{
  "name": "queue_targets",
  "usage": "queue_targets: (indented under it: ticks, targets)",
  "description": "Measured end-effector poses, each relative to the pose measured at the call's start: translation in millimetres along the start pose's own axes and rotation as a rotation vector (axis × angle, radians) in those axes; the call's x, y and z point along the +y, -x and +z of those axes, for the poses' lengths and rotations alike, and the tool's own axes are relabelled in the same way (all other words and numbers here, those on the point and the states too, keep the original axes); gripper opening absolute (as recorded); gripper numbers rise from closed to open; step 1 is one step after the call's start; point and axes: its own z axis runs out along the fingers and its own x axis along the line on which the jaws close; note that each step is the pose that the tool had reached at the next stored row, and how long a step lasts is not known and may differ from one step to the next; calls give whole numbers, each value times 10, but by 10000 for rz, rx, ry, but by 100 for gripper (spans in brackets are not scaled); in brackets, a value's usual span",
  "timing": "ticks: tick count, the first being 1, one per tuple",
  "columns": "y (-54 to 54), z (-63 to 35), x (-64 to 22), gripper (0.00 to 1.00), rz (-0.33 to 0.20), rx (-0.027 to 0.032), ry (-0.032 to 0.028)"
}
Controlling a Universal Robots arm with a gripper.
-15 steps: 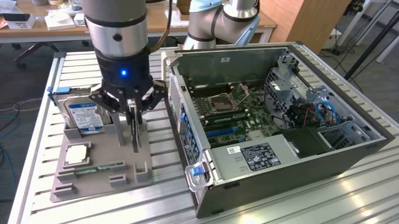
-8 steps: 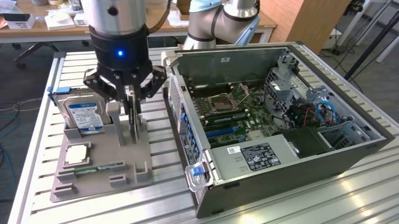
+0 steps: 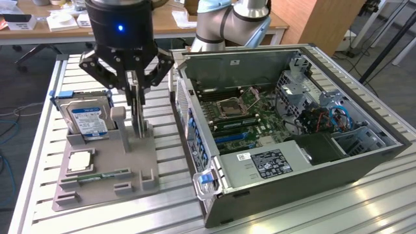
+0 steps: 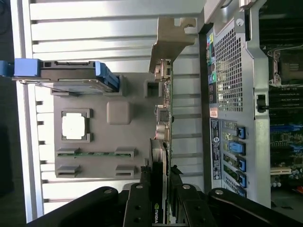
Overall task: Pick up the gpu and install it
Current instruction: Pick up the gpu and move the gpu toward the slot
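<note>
Both sides of the upright gpu (image 4: 159,150) sit clamped in the claw (image 4: 161,170), hiding its upper edge.

The counter (image 3: 312,214) is ribbed bare metal, bright and reflective. The holder (image 3: 104,183) is matt grey plastic. The hard drive (image 3: 87,119) has a shiny metal face and a glossy blue label. The computer case (image 3: 247,66) is dull grey sheet metal. The satin-black hand (image 3: 136,100) clamps the dull-faced graphics card (image 3: 139,122). At eleven o'clock in the exterior view stands a pale wooden desk (image 3: 39,28).
</note>
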Motion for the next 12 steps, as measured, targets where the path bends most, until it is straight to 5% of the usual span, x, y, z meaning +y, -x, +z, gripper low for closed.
queue_targets:
  ticks: [8, 12]
  targets:
    - [0, -358, 14, 26, 0, 0, 0]
    - [0, -416, 16, 26, 0, -1, 1]
